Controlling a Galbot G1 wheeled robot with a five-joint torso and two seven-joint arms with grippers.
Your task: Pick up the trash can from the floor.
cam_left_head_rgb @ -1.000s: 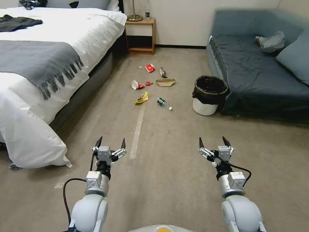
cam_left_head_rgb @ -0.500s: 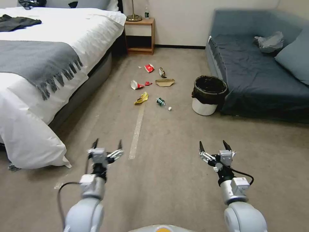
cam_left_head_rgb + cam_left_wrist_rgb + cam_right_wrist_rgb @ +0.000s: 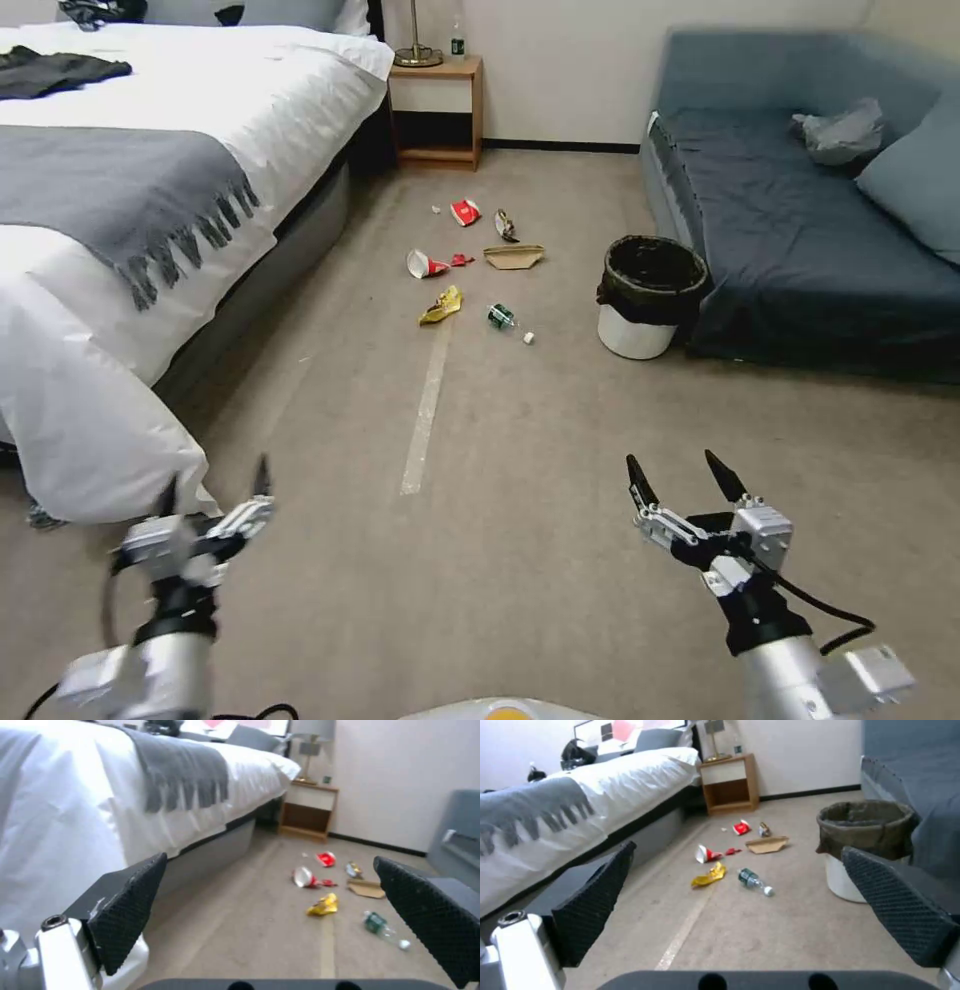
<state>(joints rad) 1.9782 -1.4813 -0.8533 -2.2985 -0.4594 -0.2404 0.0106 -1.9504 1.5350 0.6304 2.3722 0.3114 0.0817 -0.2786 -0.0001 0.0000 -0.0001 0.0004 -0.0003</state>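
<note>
While both arms hang low over the floor (image 3: 520,520), neither gripper has hold of anything. The right gripper (image 3: 685,478) is spread wide, its two dark fingertips well apart and pointing ahead. The left gripper (image 3: 212,488) is likewise spread wide, with white bedding and carpet showing between its fingertips; it sits just beside the hanging corner of the white bed (image 3: 90,440).

The trash can (image 3: 650,295) stands upright on the floor, well ahead of the right gripper and roughly in line with it, well apart from both grippers. Its white body shows below a black liner (image 3: 655,285) folded over the rim. It stands just beside the front edge of the blue sofa (image 3: 800,240); contact with the sofa cannot be confirmed. In the right wrist view the trash can (image 3: 862,843) appears between the spread fingers, close to the pad (image 3: 895,915) on the sofa side.

Scattered litter (image 3: 470,270) lies ahead of the left gripper and to the bed side of the trash can: a green bottle (image 3: 502,317), a yellow wrapper (image 3: 442,305), a brown paper bag (image 3: 514,256) and red-and-white cups (image 3: 428,263). A pale tape strip (image 3: 428,400) runs along the floor between the two grippers toward the litter. A wooden nightstand (image 3: 437,110) stands far ahead against the wall.
</note>
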